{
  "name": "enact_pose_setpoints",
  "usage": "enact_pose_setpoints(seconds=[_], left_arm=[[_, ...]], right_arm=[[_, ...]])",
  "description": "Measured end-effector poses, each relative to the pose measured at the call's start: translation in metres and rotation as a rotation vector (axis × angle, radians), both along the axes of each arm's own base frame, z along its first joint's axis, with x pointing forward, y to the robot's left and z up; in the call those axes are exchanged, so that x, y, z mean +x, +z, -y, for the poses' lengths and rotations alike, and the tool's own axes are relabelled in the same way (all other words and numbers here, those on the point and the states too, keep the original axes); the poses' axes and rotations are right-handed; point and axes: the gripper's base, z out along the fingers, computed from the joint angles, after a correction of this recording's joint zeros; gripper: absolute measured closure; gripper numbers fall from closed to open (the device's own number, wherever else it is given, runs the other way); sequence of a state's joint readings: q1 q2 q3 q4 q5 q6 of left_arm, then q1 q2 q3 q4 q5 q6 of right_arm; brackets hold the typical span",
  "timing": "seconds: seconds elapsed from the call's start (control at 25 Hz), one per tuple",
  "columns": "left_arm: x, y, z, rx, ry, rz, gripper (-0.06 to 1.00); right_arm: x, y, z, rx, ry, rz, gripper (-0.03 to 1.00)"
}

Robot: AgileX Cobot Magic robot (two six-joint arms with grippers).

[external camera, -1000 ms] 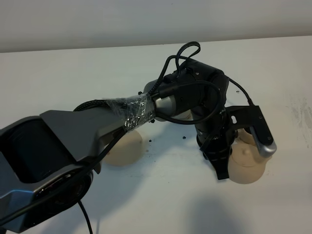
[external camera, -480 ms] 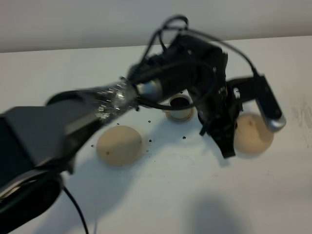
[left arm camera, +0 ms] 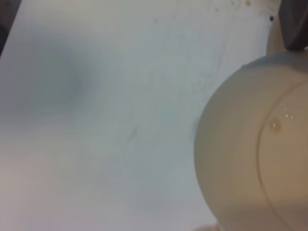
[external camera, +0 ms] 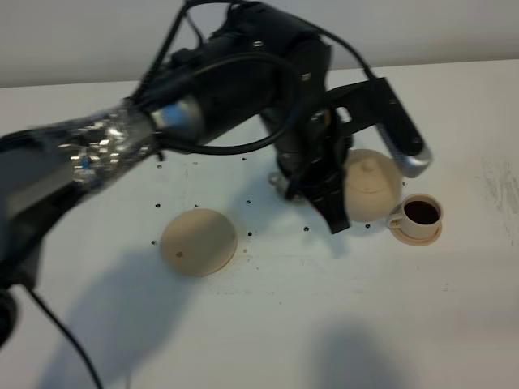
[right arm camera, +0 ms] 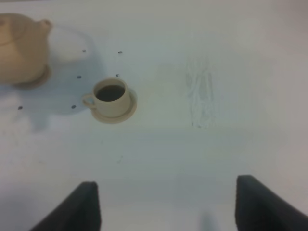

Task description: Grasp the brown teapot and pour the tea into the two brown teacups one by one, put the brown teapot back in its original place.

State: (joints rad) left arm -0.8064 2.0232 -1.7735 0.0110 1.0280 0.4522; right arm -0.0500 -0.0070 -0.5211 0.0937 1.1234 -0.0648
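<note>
L tool (external camera: 345, 190) grips teapot (external camera: 371, 182) beside filled cup (external camera: 420, 217).

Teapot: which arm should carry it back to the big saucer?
Left. Its gripper is at the teapot, beside the tan disc. The right gripper hangs open, apart from it.

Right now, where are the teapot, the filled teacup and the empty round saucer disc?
brown teapot (external camera: 371, 185), exterior high view, on its rounded body.
filled teacup (right arm camera: 110, 97), right wrist view, on its outer wall below the dark tea.
saucer disc (external camera: 199, 241), exterior high view, on its bare top.
</note>
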Motion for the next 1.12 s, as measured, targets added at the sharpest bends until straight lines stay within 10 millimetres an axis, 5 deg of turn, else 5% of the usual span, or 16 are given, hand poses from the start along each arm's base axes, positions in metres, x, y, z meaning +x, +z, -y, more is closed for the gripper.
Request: enact_pose_setpoints(seconds=[0.72, 1.12], left_arm=[[-0.021, -0.078, -0.13, -0.031, 0.374, -0.059, 0.86], [-0.036, -0.076, -0.16, -0.07, 0.443, -0.031, 0.86]], right_arm=[[0.0, 0.0, 0.0, 0.0, 0.0, 0.0, 0.39], [0.0, 0.0, 0.0, 0.0, 0.0, 0.0, 0.39]])
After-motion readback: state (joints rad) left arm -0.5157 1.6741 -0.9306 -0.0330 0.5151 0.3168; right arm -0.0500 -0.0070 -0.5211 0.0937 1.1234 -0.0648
